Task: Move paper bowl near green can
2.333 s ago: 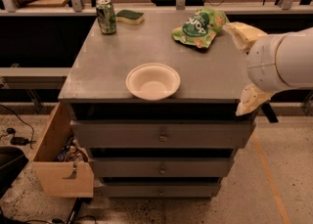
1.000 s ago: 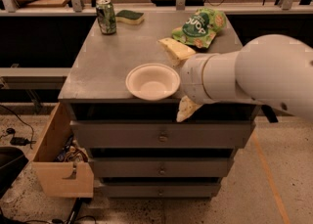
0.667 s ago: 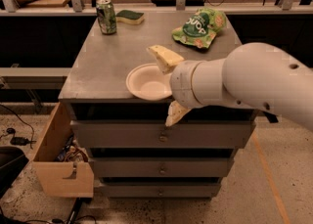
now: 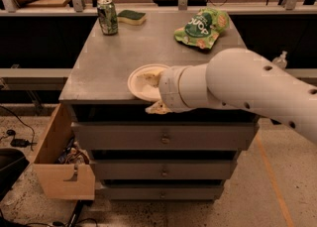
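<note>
The paper bowl (image 4: pixel 138 84) sits upright at the front edge of the grey cabinet top (image 4: pixel 99 67). The green can (image 4: pixel 107 17) stands at the far left corner, well away from the bowl. My gripper (image 4: pixel 153 92) reaches in from the right on a thick white arm and is open at the bowl's near right rim. One cream finger (image 4: pixel 150 77) lies over the inside of the bowl. The other finger (image 4: pixel 156 107) hangs below the rim, in front of the cabinet's edge. The arm hides the bowl's right side.
A green and yellow sponge (image 4: pixel 132 17) lies just right of the can. A green chip bag (image 4: pixel 202 28) lies at the far right. Below the top are closed drawers (image 4: pixel 163 137). A wooden box (image 4: pixel 64 171) sits on the floor at the left.
My arm has swept in from the right edge of the cabinet to the bowl, and the fingers now straddle its rim. The bowl and the can have not moved.
</note>
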Controlling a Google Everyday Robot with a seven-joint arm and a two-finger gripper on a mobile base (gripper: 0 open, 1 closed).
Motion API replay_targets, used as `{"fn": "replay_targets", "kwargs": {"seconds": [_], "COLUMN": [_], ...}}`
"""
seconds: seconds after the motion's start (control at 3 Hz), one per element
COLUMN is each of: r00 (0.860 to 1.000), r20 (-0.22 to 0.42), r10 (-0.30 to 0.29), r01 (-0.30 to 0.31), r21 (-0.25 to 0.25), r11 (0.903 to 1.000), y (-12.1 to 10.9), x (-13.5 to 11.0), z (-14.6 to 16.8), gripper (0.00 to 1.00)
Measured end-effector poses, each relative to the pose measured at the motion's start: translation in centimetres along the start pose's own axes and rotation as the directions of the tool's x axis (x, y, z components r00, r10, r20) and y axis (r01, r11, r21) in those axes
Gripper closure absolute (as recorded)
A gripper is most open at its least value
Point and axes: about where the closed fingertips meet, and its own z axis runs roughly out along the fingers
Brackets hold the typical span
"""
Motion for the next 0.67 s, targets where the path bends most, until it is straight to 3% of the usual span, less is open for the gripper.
{"fn": "replay_targets", "kwargs": {"seconds": [0.67], "r00": [1.0], "r20": [-0.014], "r10": [-0.023], "r01": [0.023], "r21": [-0.03], "r11": [0.9993], "y": [0.18], "x": [0.01], "z": [1.1], "gripper": [0.93]}}
